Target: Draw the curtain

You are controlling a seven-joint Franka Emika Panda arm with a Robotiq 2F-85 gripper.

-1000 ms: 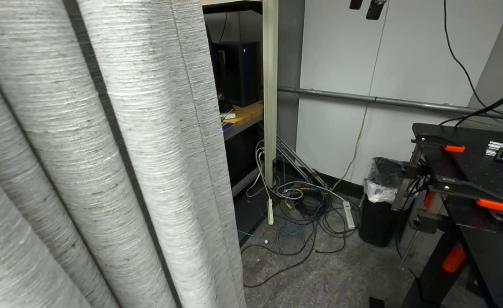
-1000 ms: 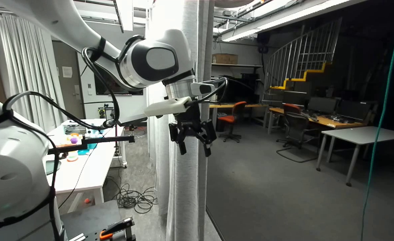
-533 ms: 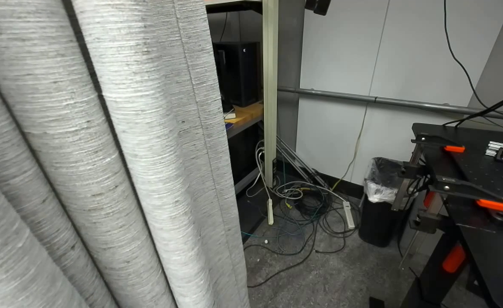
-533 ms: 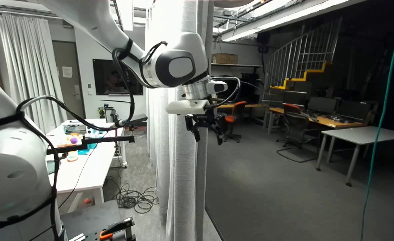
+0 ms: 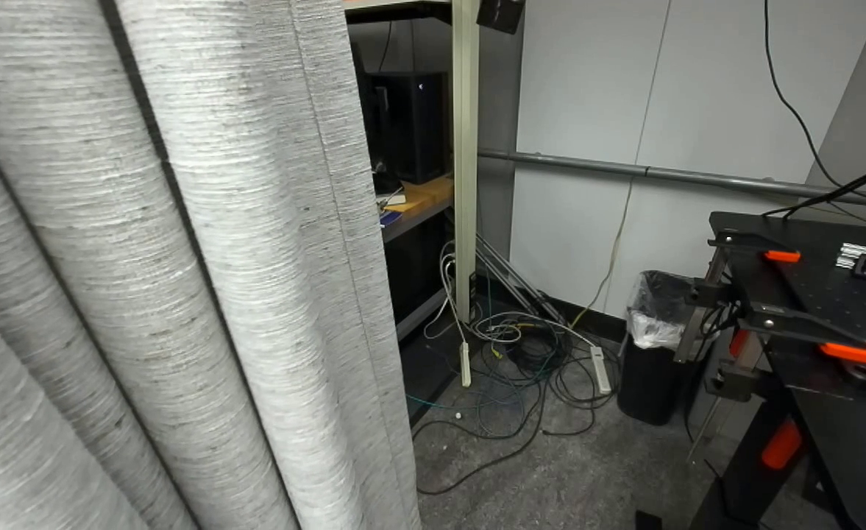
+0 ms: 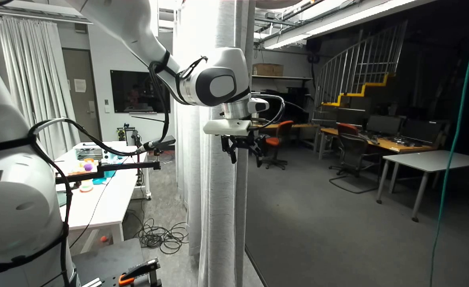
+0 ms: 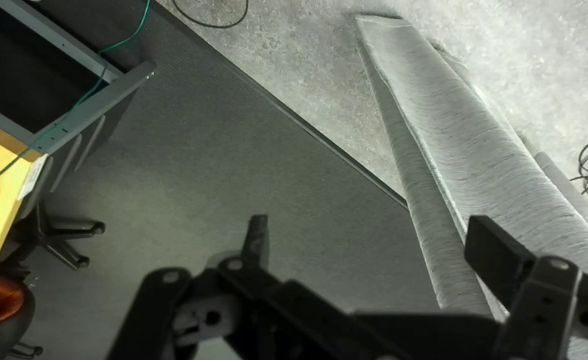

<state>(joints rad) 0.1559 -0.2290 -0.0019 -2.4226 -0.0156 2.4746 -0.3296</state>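
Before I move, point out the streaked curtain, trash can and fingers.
Curtain [image 5: 260, 265], in an exterior view: a pale fold.
Trash can [image 5: 650, 381], in an exterior view: its black side.
Fingers [image 7: 496, 260], in the wrist view: one tip.

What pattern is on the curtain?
Light grey with fine darker crosswise streaks; the curtain shows best in an exterior view.

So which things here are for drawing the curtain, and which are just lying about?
For the job:
streaky grey woven curtain
jaws, standing open

Just lying about:
black wastebasket
tangled cables
orange swivel chair
cardboard box
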